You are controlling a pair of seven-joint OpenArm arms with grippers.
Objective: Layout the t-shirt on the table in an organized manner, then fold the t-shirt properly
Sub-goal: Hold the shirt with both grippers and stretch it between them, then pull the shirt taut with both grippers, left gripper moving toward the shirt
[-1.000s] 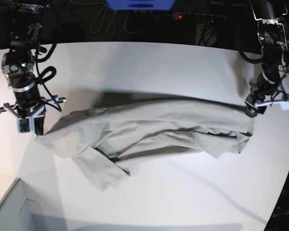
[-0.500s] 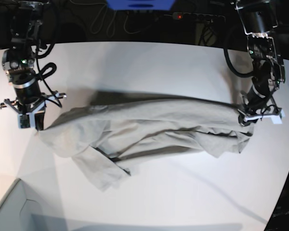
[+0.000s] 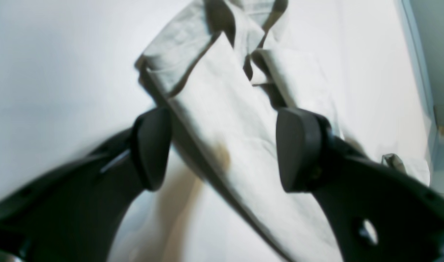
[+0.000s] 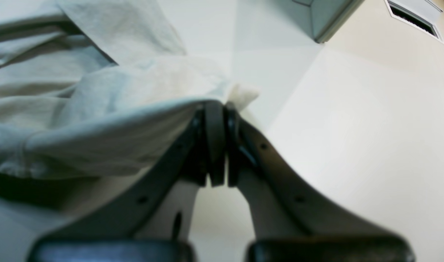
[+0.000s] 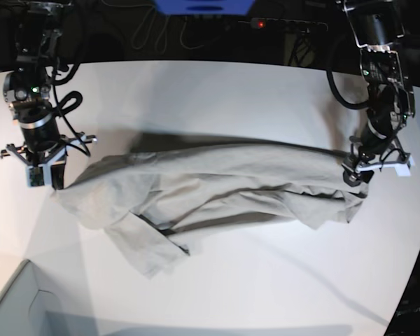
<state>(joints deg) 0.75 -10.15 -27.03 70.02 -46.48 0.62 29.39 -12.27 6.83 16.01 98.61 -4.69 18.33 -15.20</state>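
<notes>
Across the base view from its left edge, the white counter (image 5: 217,91) filled nearly the whole picture, its far edge curving against a dark background strung with cables, and a pale grey box corner (image 5: 14,308) cut into the near left. At the left of that view the right pincer (image 5: 43,183) stood over the counter with its tips at the left end of the t-shirt (image 5: 217,196). The right wrist view showed what the overhead one could not: the right pincer (image 4: 217,145) had its two pads pressed together with a hem of the t-shirt (image 4: 98,120) caught between them, the cloth drawn off to the left in soft ridges, and a grey box corner (image 4: 324,18) lay beyond on the counter (image 4: 353,127). The shirt itself stretched as a long, rumpled band across the middle of the counter, one sleeve flopped toward the near left, with a shadow behind it. At the right end, the left pincer (image 5: 355,173) met the cloth, though the base view left its grip unclear. The left wrist view settled that: the left pincer (image 3: 222,149) had its dark pads spread wide apart, a fold of the t-shirt (image 3: 225,109) running between them without being clamped, and bare counter (image 3: 54,65) lay to one side. That view was somewhat blurred, and a pale blue-grey edge showed at its right border.
</notes>
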